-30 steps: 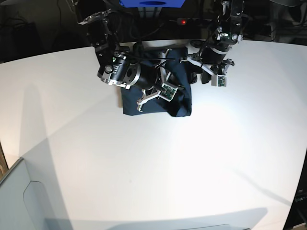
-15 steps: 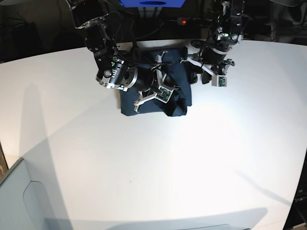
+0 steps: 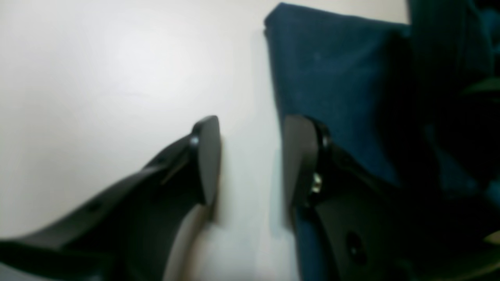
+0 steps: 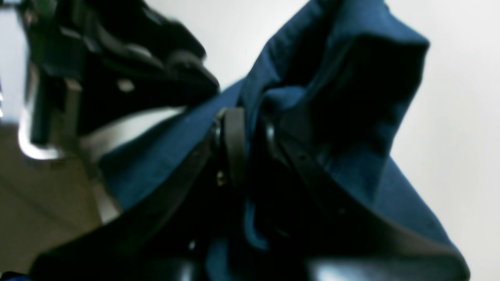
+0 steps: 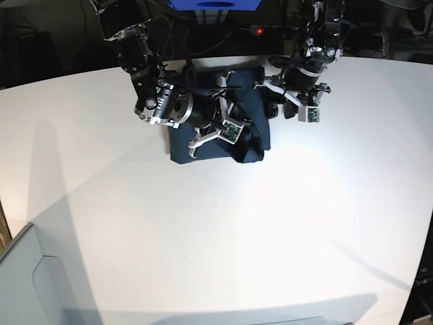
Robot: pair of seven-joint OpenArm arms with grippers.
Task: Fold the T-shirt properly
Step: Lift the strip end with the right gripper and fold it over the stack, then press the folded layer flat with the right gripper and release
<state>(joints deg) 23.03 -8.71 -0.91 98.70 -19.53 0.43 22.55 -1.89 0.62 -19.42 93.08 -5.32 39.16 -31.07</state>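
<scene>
The dark navy T-shirt lies as a folded bundle at the far middle of the white table. In the right wrist view my right gripper is shut on a raised fold of the T-shirt, and cloth bunches around its fingers. In the base view the right gripper sits over the bundle's right half. My left gripper stands open above bare table at the T-shirt's edge, with nothing between its fingers. In the base view the left gripper is at the bundle's right side.
A blue box and dark equipment with a red light stand beyond the table's far edge. A grey container sits at the near left corner. Both arms crowd the far middle of the table.
My right arm has moved only slightly, with the cloth still in it. The left arm has barely moved.
</scene>
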